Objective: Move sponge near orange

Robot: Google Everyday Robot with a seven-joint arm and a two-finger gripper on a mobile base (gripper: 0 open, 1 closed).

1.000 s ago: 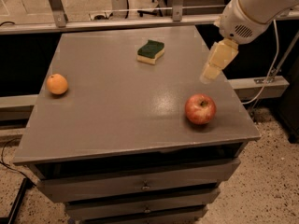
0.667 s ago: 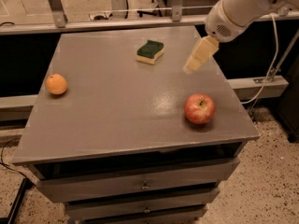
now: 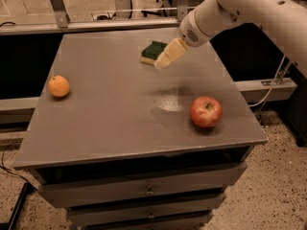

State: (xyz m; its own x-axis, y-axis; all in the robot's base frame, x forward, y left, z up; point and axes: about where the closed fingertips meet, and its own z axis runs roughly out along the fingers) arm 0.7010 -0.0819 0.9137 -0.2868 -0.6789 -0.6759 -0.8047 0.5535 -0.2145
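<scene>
The sponge, dark green on top with pale yellow foam below, lies flat on the far middle of the grey table top. The orange sits near the table's left edge. My gripper, pale cream fingers on a white arm coming in from the upper right, hangs just right of the sponge and partly overlaps its right edge in view. It holds nothing that I can see.
A red apple sits near the table's right front corner. The table is a cabinet with drawers below. A metal rail and frame posts run behind the table. A cable hangs at the right.
The arm has swung left across the table, from above the right edge near the apple to right beside the sponge. The sponge, orange and apple have not moved.
</scene>
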